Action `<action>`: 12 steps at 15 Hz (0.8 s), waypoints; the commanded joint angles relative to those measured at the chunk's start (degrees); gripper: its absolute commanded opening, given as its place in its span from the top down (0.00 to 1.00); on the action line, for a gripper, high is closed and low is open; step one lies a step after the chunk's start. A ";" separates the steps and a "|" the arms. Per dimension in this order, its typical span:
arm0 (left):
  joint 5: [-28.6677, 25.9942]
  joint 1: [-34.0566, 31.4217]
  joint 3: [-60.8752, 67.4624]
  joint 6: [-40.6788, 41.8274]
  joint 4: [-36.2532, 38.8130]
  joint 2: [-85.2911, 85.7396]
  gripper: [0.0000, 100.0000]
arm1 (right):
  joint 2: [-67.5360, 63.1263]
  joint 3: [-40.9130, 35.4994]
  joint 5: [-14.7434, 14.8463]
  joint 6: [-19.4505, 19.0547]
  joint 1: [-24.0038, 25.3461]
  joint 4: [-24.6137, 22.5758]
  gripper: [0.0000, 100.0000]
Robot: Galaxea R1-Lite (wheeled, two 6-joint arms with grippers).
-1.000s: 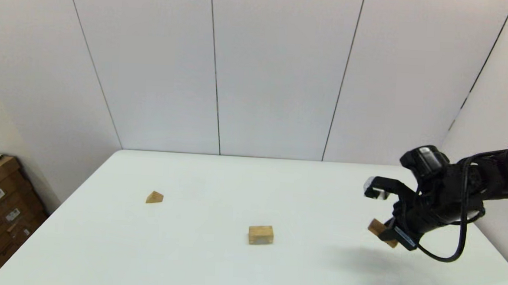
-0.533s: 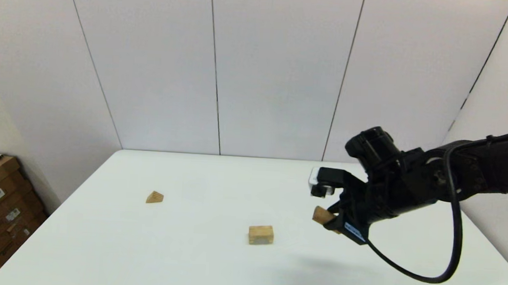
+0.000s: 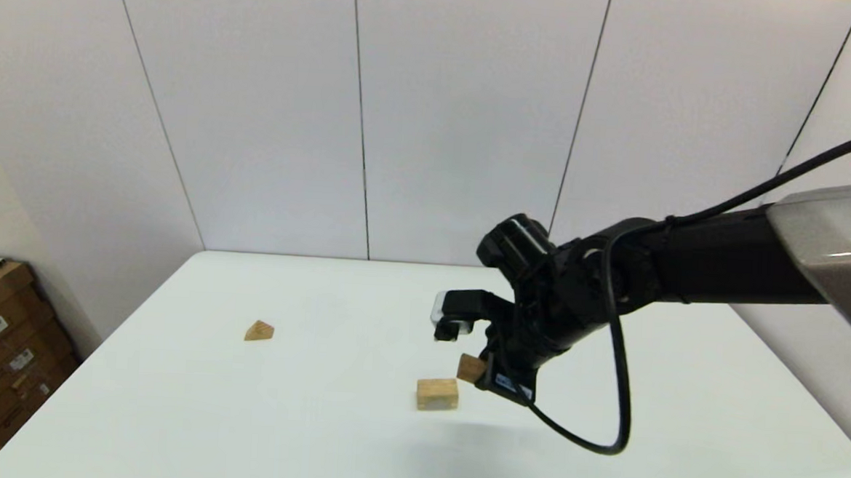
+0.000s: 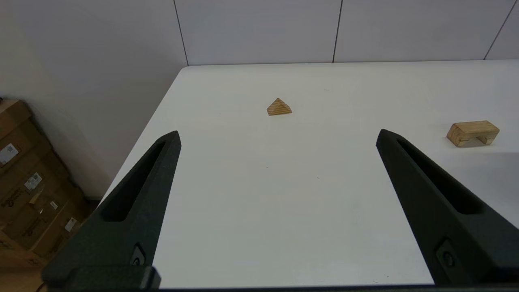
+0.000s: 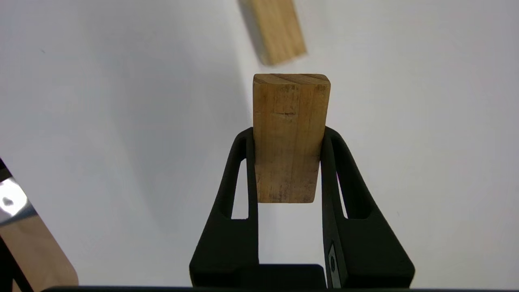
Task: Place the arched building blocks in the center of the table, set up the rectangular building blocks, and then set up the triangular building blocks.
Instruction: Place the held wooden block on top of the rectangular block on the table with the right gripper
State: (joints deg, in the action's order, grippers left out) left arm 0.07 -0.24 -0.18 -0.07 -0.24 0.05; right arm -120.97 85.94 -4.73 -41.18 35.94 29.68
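Flat bar (image 5: 288,138) is being gripped by the right tool (image 5: 288,134) above the arch block (image 3: 437,393); should be levelled, centred. Left tool (image 4: 275,140) spread, idle.

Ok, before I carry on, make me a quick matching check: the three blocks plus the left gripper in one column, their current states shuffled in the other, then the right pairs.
Things:
1. rectangular building block
2. arched building block
3. triangular building block
4. left gripper

States:
A. lying alone on the table, toward the robot's left
B. open, holding nothing
C. clamped in the right gripper, off the table
D. standing on the table near its middle, legs down

Pairs: 1-C, 2-D, 3-A, 4-B
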 commanded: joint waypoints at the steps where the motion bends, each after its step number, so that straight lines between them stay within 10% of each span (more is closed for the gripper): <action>1: 0.01 -0.02 0.01 -0.01 -0.02 -0.05 0.00 | -8.14 8.36 0.86 -0.57 3.17 4.86 1.00; 12: 0.01 -0.02 0.01 -0.01 -0.02 -0.05 0.00 | -17.64 24.01 1.04 -0.48 4.84 14.79 1.00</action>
State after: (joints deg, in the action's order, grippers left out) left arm 0.07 -0.24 -0.24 -0.07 -0.24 0.05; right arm -136.33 106.14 -3.68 -41.40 41.01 41.70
